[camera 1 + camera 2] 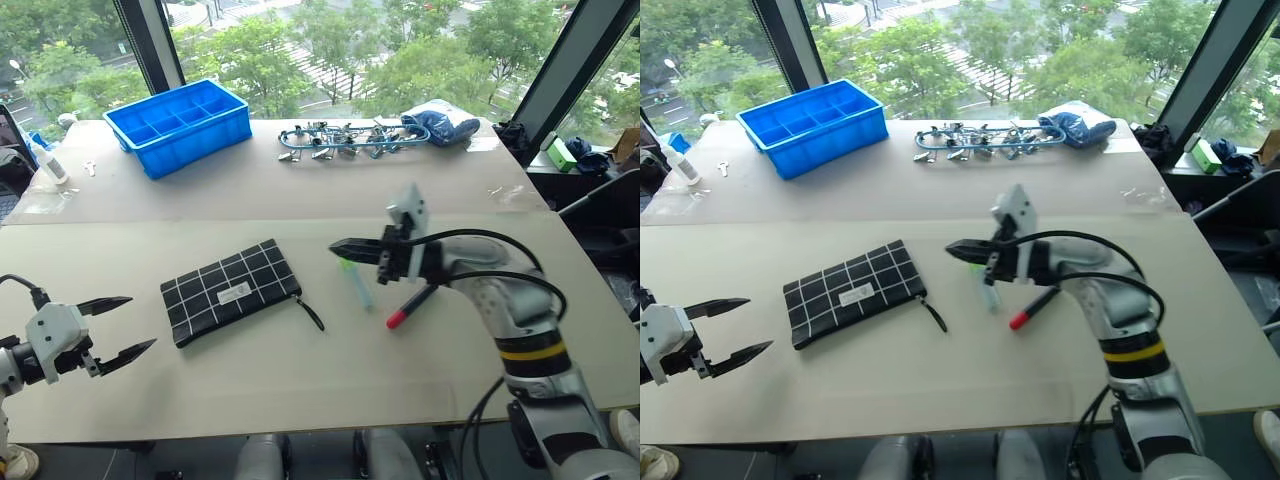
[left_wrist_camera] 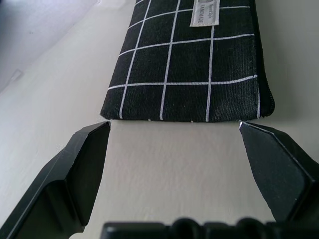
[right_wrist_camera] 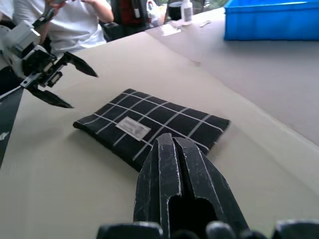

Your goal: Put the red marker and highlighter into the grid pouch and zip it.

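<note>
Care was needed: the grid pouch (image 1: 232, 290) lay zipped at centre-left on the table (image 1: 300, 385), so the wide-open left pincer (image 1: 128, 327) should pin it while the shut, empty right pincer (image 1: 338, 246), hovering above the highlighter (image 1: 356, 282) and red marker (image 1: 410, 305), took the pull strap (image 1: 310, 313).

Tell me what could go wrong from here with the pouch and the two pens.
The grid pouch lies flat and looks zipped, so nothing can go in until it is opened. The left claw is open beside its short end, apart from it; a one-sided pull may drag the pouch. The shut, empty right claw hovers over the highlighter and red marker, and could knock them rolling.
</note>
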### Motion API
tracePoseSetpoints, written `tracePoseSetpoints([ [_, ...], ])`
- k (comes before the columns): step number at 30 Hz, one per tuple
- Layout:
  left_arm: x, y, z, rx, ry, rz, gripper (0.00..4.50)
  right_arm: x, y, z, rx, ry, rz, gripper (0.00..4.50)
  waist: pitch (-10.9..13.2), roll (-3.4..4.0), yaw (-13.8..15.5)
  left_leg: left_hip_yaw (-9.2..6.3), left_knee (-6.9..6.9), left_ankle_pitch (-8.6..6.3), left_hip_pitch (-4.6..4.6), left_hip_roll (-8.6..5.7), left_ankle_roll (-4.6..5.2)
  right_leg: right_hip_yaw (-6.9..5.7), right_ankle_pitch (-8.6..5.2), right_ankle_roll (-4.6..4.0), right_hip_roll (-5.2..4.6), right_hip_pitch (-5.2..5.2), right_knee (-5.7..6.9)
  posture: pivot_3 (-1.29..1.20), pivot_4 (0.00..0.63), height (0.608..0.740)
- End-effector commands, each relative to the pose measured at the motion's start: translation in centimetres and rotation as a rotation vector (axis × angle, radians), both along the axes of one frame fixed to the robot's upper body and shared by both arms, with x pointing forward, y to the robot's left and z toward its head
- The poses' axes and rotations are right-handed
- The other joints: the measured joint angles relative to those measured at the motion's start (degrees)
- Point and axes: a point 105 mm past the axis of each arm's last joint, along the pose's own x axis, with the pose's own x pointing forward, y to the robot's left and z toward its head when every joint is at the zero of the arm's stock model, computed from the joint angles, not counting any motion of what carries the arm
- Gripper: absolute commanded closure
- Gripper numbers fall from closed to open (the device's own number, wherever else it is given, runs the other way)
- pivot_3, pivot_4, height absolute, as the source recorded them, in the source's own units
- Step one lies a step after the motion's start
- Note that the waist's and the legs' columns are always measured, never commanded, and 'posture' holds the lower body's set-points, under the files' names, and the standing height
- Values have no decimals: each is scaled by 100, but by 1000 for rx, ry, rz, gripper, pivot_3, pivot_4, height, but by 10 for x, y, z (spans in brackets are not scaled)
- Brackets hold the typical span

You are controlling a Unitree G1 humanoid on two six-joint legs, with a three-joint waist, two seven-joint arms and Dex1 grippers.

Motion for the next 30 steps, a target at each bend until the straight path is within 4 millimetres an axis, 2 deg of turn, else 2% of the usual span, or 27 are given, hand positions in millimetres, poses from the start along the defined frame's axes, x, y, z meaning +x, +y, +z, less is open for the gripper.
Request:
tracePoseSetpoints([
  [1, 2, -6, -4, 70, 9, -68, 0, 11, 24, -16, -128, -57, 14, 4422, -3, -5, 5, 9, 4, 2, -12, -2, -2, -3, 2, 3, -1, -10, 2, 0, 150, 740],
  [6, 4, -13, -18, 144, 41, -135, 0, 31, 52, -39, -226, -126, -28, 4422, -4, -6, -14, 25, 4, 11, -21, -2, -17, -11, 3, 4, 0, -24, 6, 0, 150, 740],
  [10, 7, -15, -20, 159, 35, -150, 0, 43, 57, -55, -299, -172, -67, 4422, -3, -5, -14, 24, 1, 18, -24, 2, -30, -15, 4, -1, 5, -32, 14, 0, 150, 740],
  [16, 12, -17, -21, 172, 21, -166, 0, 41, 58, -72, -396, -240, -19, 4422, -2, -3, -7, 23, 1, 19, -23, 2, -32, -17, 4, -1, 4, -30, 18, 0, 150, 740],
  [22, 21, -26, -19, 190, -6, -212, 0, 48, 53, -66, -416, -295, -29, 4422, -3, -3, 3, 23, 4, 20, -12, 0, -31, -16, 2, -3, 3, -27, 55, 0, 150, 740],
  [30, 36, -48, -23, 236, -54, -302, 0, 47, 55, -72, -422, -295, -31, 4422, -3, -3, 7, 23, 4, 22, -8, -1, -34, -16, 0, -6, 4, -27, 59, 0, 150, 740],
])
